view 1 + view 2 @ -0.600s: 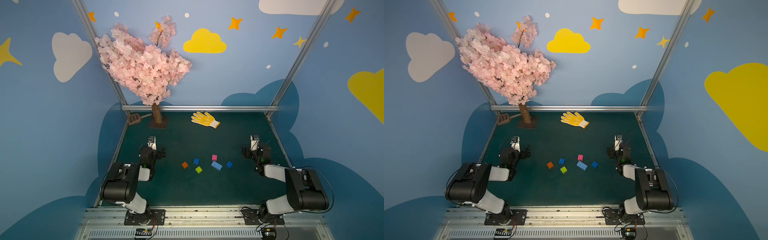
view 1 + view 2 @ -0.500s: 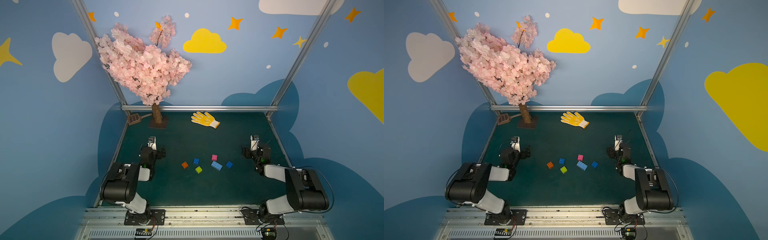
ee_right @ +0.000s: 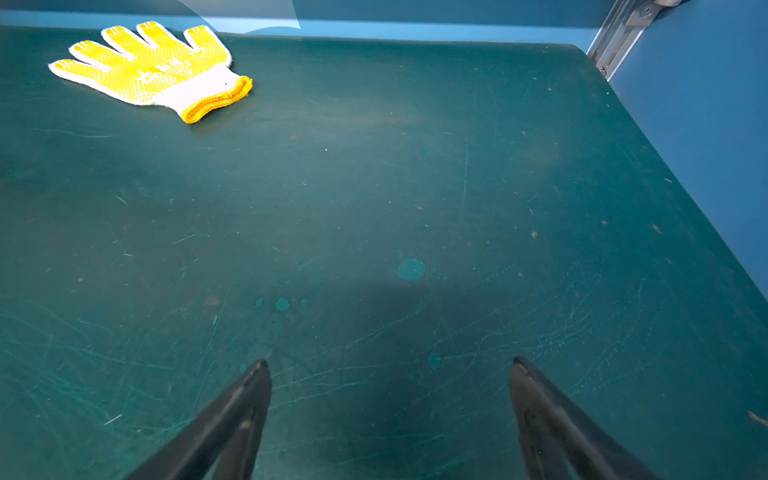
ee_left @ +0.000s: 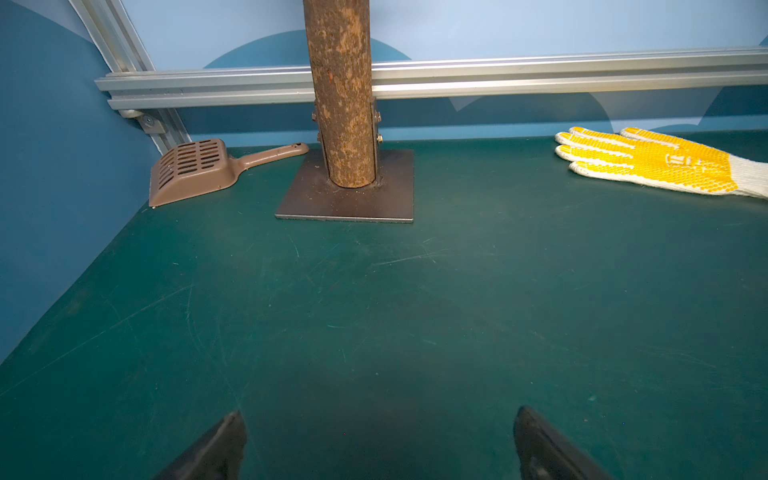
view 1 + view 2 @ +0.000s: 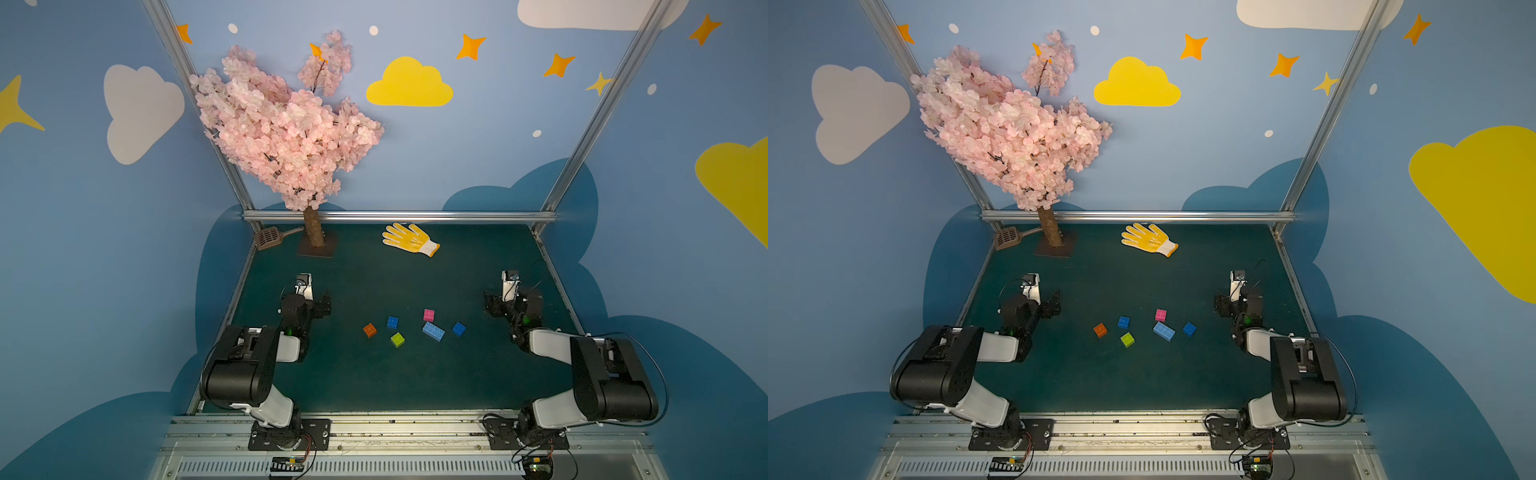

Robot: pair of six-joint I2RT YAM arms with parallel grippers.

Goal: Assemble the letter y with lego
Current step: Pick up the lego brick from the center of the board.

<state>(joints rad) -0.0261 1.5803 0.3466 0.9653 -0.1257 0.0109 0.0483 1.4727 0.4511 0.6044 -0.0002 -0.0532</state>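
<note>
Several loose lego bricks lie apart on the green mat in both top views: orange (image 5: 369, 330), dark blue (image 5: 392, 321), lime green (image 5: 397, 339), pink (image 5: 429, 314), a longer light blue one (image 5: 433, 331) and another dark blue (image 5: 458, 328). No letter y is in view. My left gripper (image 4: 378, 413) stands open over bare mat, left of the bricks (image 5: 306, 301). My right gripper (image 3: 388, 361) is open too, right of them (image 5: 512, 303), with nothing between its fingers. Neither wrist view shows a brick.
A pink blossom tree (image 5: 286, 124) stands on a metal base plate (image 4: 345, 199) at the back left, with a brown scoop (image 4: 191, 170) beside it. A yellow glove (image 5: 409, 239) lies at the back middle. Metal rails (image 5: 399, 216) and blue walls border the mat.
</note>
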